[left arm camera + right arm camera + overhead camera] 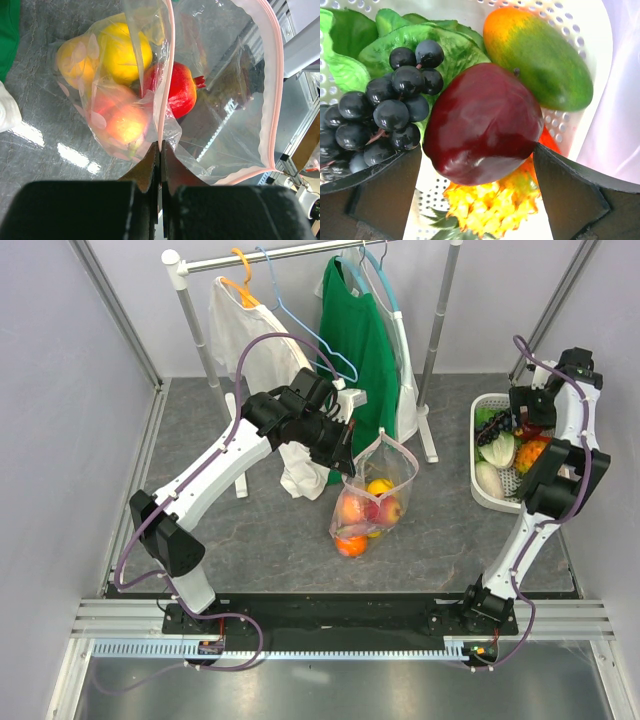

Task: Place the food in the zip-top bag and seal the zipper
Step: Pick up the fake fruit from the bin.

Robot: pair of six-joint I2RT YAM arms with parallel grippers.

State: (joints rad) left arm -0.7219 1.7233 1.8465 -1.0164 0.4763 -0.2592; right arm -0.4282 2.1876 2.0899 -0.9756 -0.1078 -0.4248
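- Zip-top bag (375, 485) held agape for loading: left gripper (160, 150) clamps its zipper (167, 75).
- Right gripper (477, 150), jaws spread, straddles the dark apple (482, 122) in the basket (474, 450), poised to grab.

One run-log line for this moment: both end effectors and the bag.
left end effector: shut on zip-top bag rim, mouth open | right end effector: open, straddling dark red apple in white basket | zipper: unsealed
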